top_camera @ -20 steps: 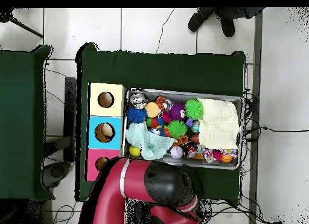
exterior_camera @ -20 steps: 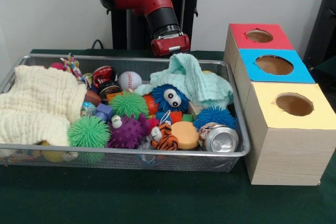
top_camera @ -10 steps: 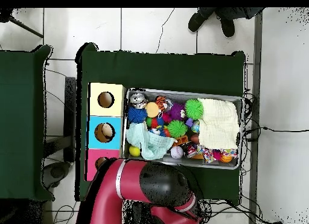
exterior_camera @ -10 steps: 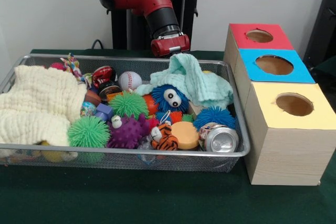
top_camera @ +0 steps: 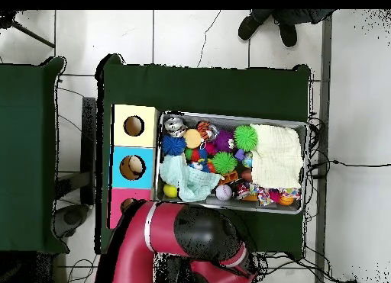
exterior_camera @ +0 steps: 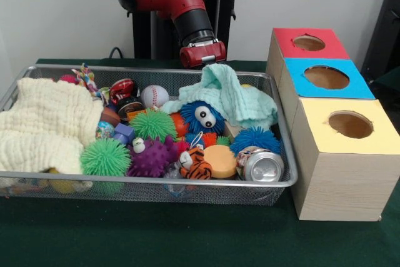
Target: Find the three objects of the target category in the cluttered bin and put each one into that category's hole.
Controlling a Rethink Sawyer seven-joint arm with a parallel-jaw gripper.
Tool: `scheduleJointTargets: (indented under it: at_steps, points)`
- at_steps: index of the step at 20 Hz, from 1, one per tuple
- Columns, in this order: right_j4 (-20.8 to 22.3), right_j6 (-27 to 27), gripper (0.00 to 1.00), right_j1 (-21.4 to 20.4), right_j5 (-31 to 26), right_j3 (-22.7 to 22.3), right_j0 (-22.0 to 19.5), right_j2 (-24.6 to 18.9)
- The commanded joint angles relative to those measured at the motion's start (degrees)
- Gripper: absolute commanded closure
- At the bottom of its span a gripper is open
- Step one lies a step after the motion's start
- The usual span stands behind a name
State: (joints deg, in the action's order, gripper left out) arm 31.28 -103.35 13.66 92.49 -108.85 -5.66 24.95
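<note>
Three sought in silver wire-mesh bin. Could not tell pincer's spread above mint-green waffle cloth. Best peeled aside first.

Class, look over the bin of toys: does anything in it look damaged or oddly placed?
Yes. A crushed drink can lies on its side in the bin's front corner by the yellow box, and a mint cloth is heaped over toys.

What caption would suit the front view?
Red robot arm hangs behind a wire bin crammed with toys and cloths, beside three colored boxes with holes.
</note>
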Motion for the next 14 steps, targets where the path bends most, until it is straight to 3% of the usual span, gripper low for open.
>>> scheduleJointTargets:
  at_steps: [1, 8, 14]
  points:
    - [-13.5, -5.5, 0.00, 8.3, -18.2, 15.9, -1.1, -8.9]
    - [-17.2, -3.8, 0.00, 12.4, -18.3, 22.9, -1.0, -9.7]
    - [-17.1, -5.1, 0.00, 11.1, -21.1, 22.1, 0.0, -9.2]
